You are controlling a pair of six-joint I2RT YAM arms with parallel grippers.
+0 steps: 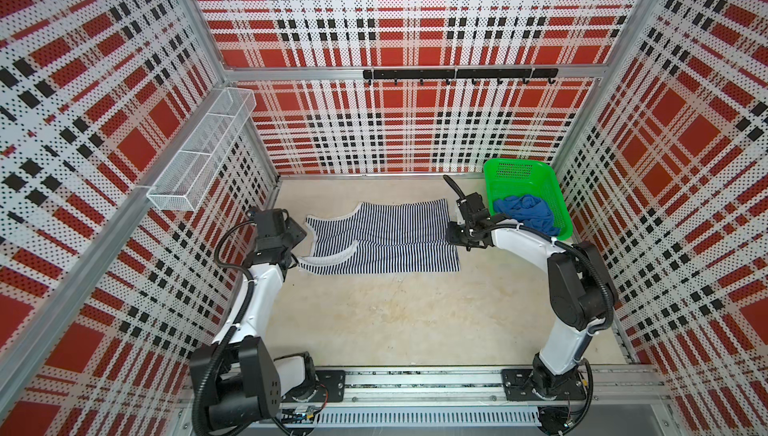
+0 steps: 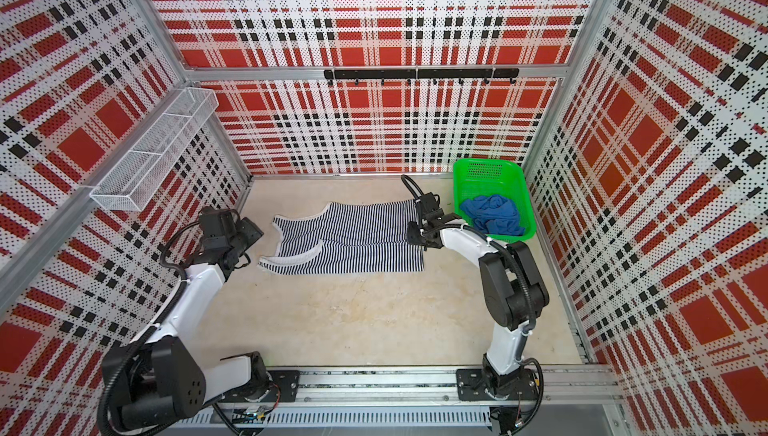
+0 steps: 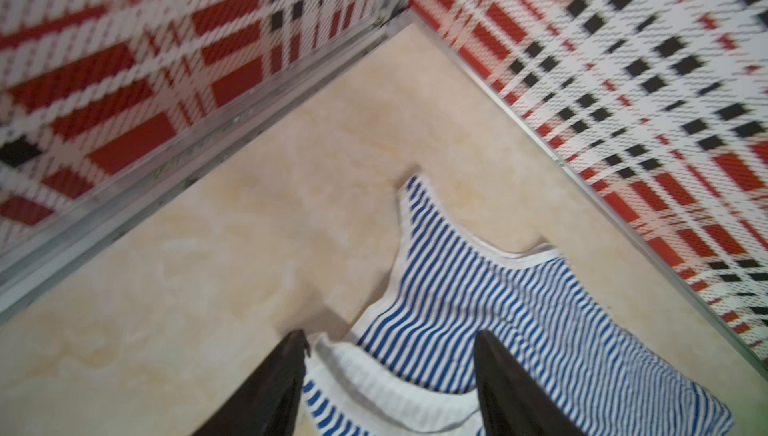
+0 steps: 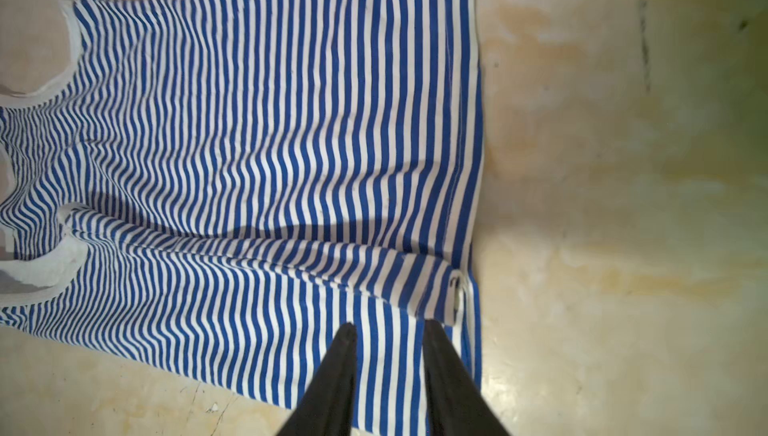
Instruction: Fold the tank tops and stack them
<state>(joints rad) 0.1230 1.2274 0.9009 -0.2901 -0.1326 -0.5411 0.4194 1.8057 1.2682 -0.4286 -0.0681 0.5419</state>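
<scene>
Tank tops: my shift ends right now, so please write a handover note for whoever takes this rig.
The left gripper is open over the strap end of the striped tank top, holding nothing.
The right gripper is slightly open over its hem end, holding nothing.
The striped tank top lies flat on the table, one long side folded in.
The blue tank top lies crumpled in the green basket.
To do: finish the striped fold, fold the blue one, stack both.

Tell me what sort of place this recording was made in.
Most likely a robot test cell dressed as a laundry corner: plaid-printed perforated panels on aluminium framing, two arms bolted to a base rail, a hook rail, and a green basket holding a blue tank top.
</scene>
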